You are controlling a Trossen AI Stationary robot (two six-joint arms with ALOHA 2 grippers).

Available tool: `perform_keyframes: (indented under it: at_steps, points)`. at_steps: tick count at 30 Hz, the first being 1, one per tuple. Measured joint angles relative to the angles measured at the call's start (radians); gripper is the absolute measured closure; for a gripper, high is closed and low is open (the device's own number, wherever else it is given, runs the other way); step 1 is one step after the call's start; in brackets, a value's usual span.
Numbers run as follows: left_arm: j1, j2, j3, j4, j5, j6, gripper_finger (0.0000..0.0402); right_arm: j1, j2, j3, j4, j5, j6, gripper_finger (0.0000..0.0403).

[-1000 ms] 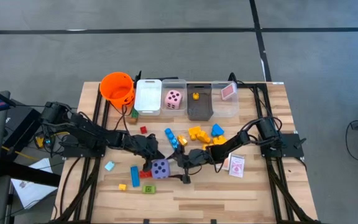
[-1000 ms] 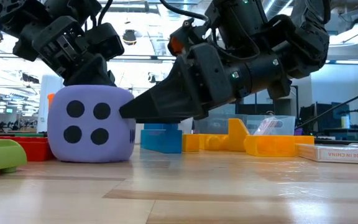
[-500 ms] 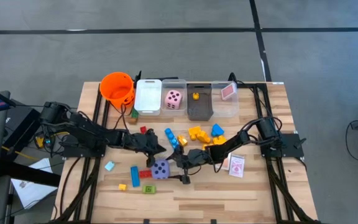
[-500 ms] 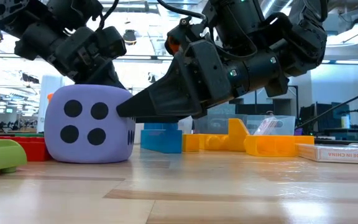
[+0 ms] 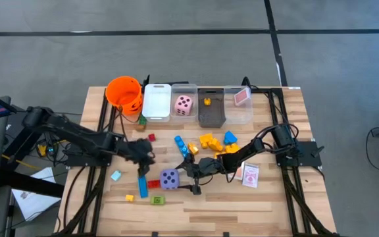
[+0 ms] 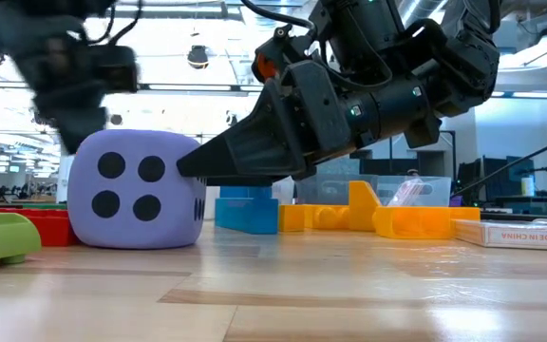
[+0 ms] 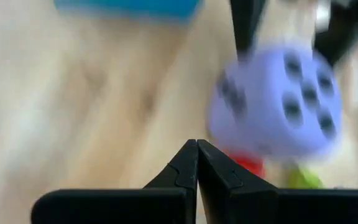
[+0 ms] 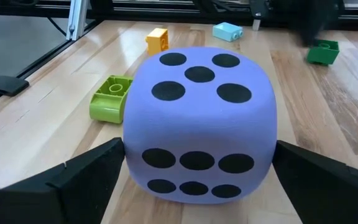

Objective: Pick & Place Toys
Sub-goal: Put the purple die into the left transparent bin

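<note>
A soft-looking purple die (image 5: 170, 178) with rounded corners and black dots sits on the pale wood-grain table (image 5: 242, 204) just below the centre of the high view. The right gripper (image 5: 191, 174) lies low beside it with its smooth dark wedge-shaped fingers spread wide, one on each side of the die, as the right wrist view shows; neither finger visibly presses its faces. The left gripper (image 5: 145, 156) hangs to the upper left of the die, apart from it, its two pointed fingers pressed together on nothing. Glossy plastic blocks lie around: a long blue block (image 5: 143, 186) left of the die, a red block (image 5: 154, 184) touching it, yellow blocks (image 5: 209, 141) upper right.
</note>
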Motion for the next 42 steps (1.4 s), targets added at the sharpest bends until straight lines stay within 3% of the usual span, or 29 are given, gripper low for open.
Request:
perform_keyframes:
  at_steps: [4,8,22,42]
  points:
    - [-0.086,-0.006,0.0,-0.064,0.055,-0.13,0.0402,0.0,0.0,0.0,0.001,0.0,0.0,0.0003]
    - [-0.126,0.037,0.0,0.033,0.06,-0.14,0.0402,-0.004,0.0,0.001,0.01,0.0,0.0,0.0003]
    - [-0.114,0.299,0.0,0.388,0.067,-0.141,0.0402,-0.003,0.0,0.001,0.006,-0.003,0.0,0.0003]
    - [-0.114,0.255,0.0,0.39,0.101,-0.037,0.0402,-0.019,0.0,0.001,0.003,0.001,0.027,0.0003]
